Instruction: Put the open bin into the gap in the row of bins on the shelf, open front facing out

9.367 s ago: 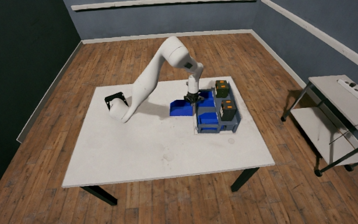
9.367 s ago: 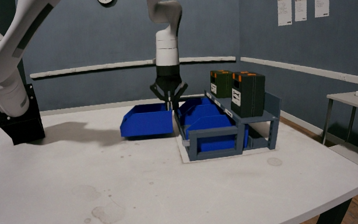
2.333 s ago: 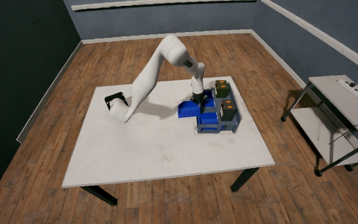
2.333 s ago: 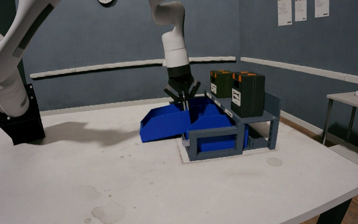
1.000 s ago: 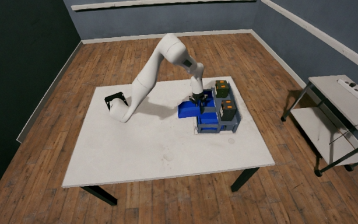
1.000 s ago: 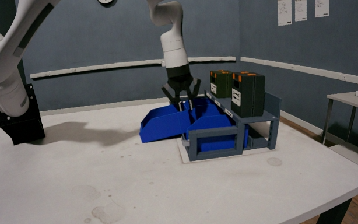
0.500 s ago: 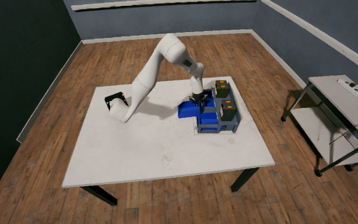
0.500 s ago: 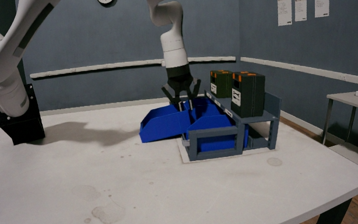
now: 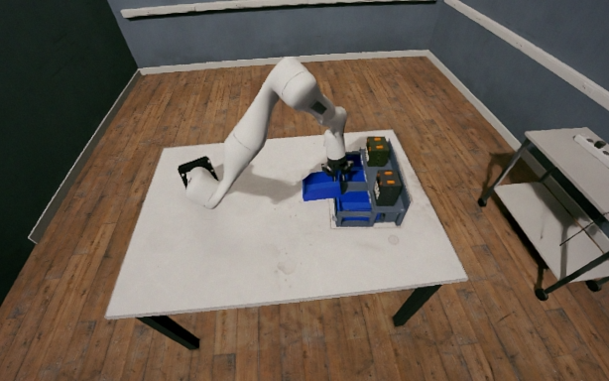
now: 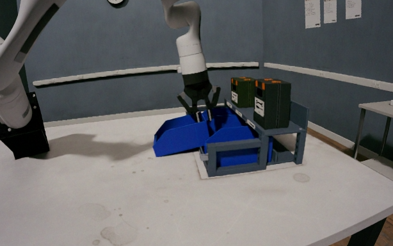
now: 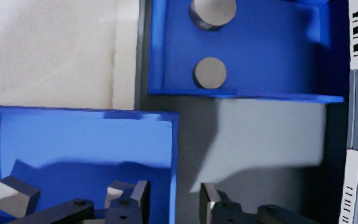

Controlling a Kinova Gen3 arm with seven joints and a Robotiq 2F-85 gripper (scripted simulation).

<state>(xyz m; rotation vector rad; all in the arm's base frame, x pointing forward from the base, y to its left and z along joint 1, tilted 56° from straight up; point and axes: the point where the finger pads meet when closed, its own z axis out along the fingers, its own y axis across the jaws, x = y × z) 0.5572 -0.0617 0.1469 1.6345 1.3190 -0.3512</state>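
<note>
white seven-joint arm (image 9: 250, 126) (image 10: 189, 48) rising from its black-mounted base, elbow bent high, forearm sloping down, wrist nearly vertical with a slight tilt, black two-finger hand (image 9: 337, 180) (image 10: 203, 116) (image 11: 174, 198) pointing downward, fingertips parted partway, a blue bin's end wall between them

Beside the shelf (image 9: 353, 187) (image 10: 238, 170) (image 11: 260, 130), the nearer blue bin's lower part (image 11: 90, 137) is running out of the wrist view; in the exterior view, bin walls are hiding every part inside.
</note>
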